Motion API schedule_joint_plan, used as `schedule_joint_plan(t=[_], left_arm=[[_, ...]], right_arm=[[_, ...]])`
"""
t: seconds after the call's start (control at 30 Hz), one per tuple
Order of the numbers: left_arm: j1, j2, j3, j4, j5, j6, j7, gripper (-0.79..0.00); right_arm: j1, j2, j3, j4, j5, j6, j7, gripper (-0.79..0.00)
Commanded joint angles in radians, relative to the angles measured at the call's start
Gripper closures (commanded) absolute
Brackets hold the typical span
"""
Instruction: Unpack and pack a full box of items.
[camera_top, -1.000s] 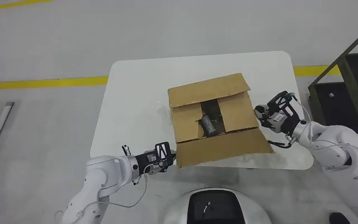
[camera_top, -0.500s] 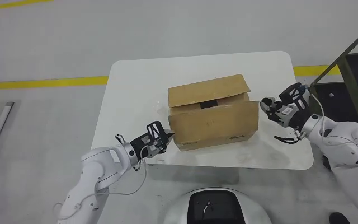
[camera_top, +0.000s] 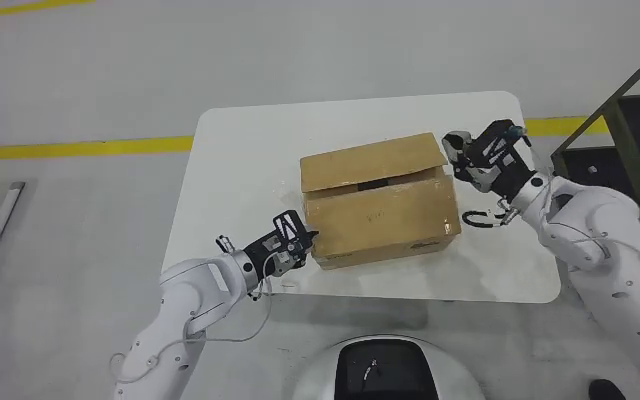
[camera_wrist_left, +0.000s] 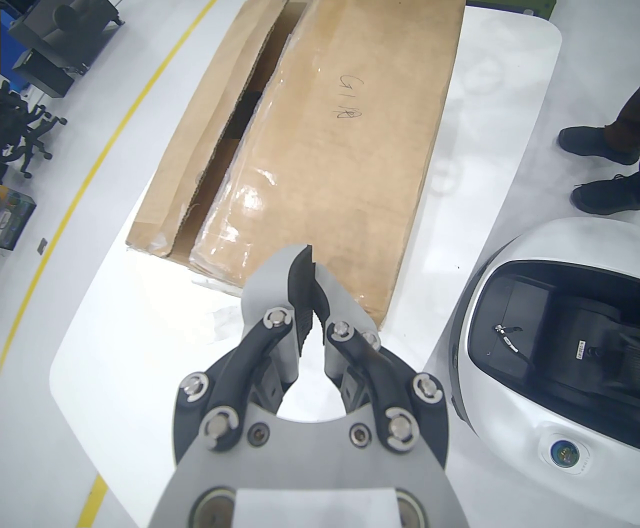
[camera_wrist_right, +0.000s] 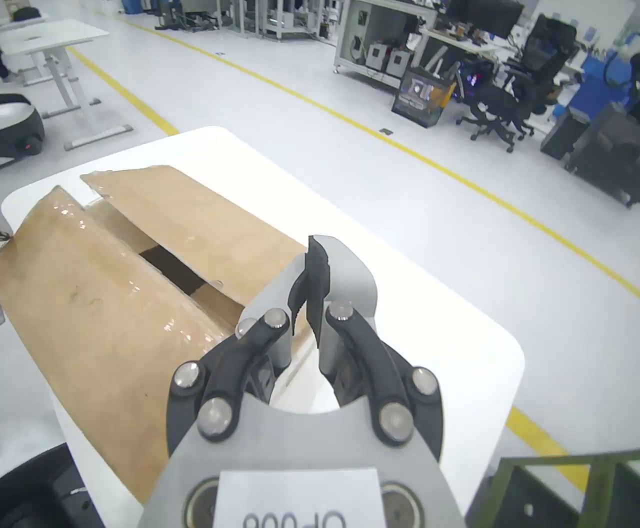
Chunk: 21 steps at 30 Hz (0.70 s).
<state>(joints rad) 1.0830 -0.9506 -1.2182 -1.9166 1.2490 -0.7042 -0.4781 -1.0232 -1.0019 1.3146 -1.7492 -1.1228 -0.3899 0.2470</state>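
I am looking down on the cardboard box (camera_top: 380, 205), which is sitting around the middle of the white table (camera_top: 240, 165) with its long side running left to right. Its near flap (camera_top: 385, 212) is lying folded over the top and its far flap (camera_top: 370, 162) is covering the far side, and a dark gap (camera_top: 375, 184) is showing between the two. Through the left wrist camera I am seeing clear tape (camera_wrist_left: 250, 195) shining on the near flap.

I am holding the left gripper (camera_top: 306, 237) at the box's left end, right by its near-left corner, with the arm coming in from the near left. Its fingers (camera_wrist_left: 265, 285) are pressing together with nothing between them, and the tips are pointing at the box's end face; I cannot tell whether they are touching the cardboard.

I am holding the right gripper (camera_top: 453, 150) at the opposite end, by the far-right corner, just beside the right edge of the far flap. Its fingers (camera_wrist_right: 350, 280) are also pinching together on nothing, with the tips pointing over that corner.
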Motion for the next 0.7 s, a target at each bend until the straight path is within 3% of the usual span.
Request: schedule_joint_plan(t=[0.0, 0.23, 0.5, 0.57, 0.67], left_arm=[[0.001, 0.000, 0.002, 0.002, 0.003, 0.002, -0.007, 0.000], [-0.003, 0.001, -0.001, 0.010, 0.025, -0.009, -0.010, 0.000], [-0.020, -0.003, 0.005, 0.029, 0.026, 0.019, -0.019, 0.000], [-0.023, -0.004, 0.000, 0.034, 0.019, 0.037, -0.029, -0.145], [-0.028, -0.003, -0.013, 0.028, 0.018, 0.047, -0.043, -0.120]], right_arm=[[0.021, -0.012, -0.078, 0.030, -0.070, 0.021, -0.051, 0.000], [0.091, -0.045, -0.207, 0.136, -0.147, 0.084, -0.113, 0.000], [0.122, -0.070, -0.272, 0.208, -0.163, 0.102, -0.116, 0.000], [0.126, -0.074, -0.278, 0.216, -0.162, 0.115, -0.113, 0.000], [0.129, -0.081, -0.285, 0.221, -0.174, 0.134, -0.112, 0.000]])
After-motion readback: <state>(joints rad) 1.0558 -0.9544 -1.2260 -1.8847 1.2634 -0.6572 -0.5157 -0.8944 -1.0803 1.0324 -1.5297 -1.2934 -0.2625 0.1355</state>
